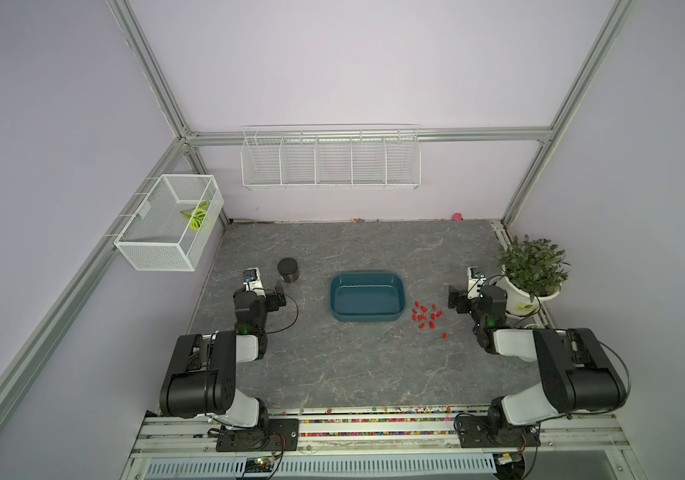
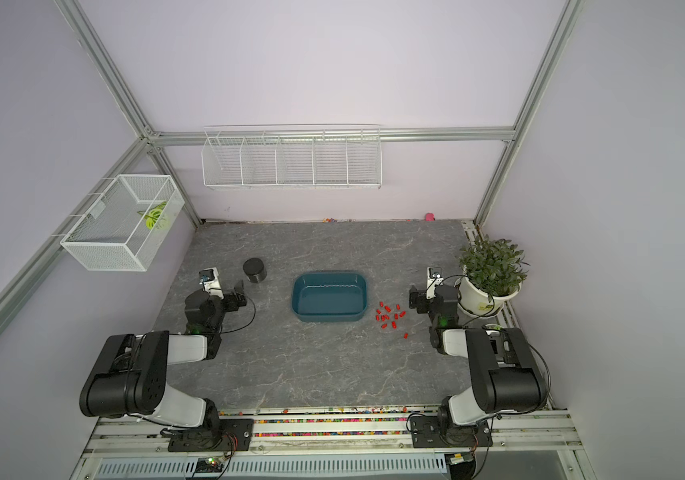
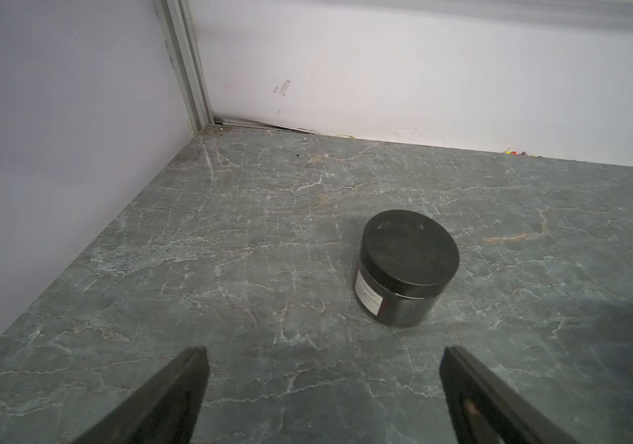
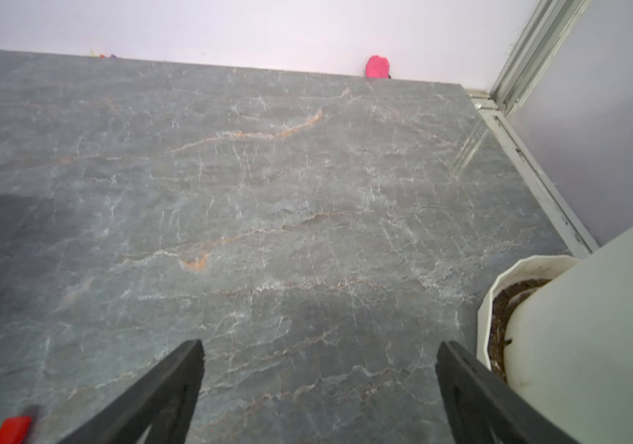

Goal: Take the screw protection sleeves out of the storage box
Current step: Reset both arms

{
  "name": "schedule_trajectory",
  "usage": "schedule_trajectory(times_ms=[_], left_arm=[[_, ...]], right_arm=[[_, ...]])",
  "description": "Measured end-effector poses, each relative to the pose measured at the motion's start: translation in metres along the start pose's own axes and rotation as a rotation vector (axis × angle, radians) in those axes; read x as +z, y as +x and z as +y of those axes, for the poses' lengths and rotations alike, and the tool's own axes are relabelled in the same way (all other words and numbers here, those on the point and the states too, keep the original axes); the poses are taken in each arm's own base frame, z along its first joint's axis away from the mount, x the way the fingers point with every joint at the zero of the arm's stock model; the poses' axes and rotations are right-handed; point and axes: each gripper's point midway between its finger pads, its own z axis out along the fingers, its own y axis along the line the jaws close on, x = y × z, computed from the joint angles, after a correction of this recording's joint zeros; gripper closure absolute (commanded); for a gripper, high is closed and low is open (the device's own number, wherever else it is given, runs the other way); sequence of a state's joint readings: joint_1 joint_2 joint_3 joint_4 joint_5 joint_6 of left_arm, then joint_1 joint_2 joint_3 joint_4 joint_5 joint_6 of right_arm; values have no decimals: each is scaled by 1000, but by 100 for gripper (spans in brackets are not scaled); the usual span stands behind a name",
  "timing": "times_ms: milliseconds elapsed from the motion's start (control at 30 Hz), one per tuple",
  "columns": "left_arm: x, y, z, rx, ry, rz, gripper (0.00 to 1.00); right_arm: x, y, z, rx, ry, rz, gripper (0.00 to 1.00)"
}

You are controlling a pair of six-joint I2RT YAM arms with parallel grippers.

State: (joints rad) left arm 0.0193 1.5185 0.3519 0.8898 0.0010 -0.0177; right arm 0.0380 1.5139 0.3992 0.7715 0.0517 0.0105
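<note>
1. right gripper (image 4: 320, 346): jaws spread wide, holding nothing, low over bare counter (image 4: 269, 211). left gripper (image 3: 322, 351) is spread wide and empty too.
2. closest to the right gripper, the white plant pot (image 4: 595, 326) sits just beside its outer finger. a careless swing that way could knock the pot or spill soil.
3. on its other side, one of the screw protection sleeves (image 4: 13, 428) lies near the inner finger. in a top view the whole red scatter (image 1: 426, 316) lies on the counter between this gripper and the storage box (image 1: 368, 318), none of it touching the box, with one sleeve apart from the rest.
4. the box looks empty in both top views, so the task seems done. the main risk now is undoing it: a low sweep of the right gripper toward the box could plough through the sleeves. they are tiny and round, so they would likely roll away or back against the box wall.
5. ahead of the left gripper stands a black jar (image 3: 407, 265), near but apart. a forward push would tip or shove it.
6. farthest off, a pink object (image 4: 377, 66) rests against the back wall (image 4: 230, 23), well out of either gripper's way.
</note>
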Motion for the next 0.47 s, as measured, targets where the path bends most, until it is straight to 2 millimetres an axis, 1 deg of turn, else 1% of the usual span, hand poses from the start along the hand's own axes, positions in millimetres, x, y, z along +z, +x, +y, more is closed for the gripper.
schedule_trajectory(times_ms=[467], left_arm=[[1,0,0,-1,1,3,0]], right_arm=[[0,-5,0,1,1,-20,1]])
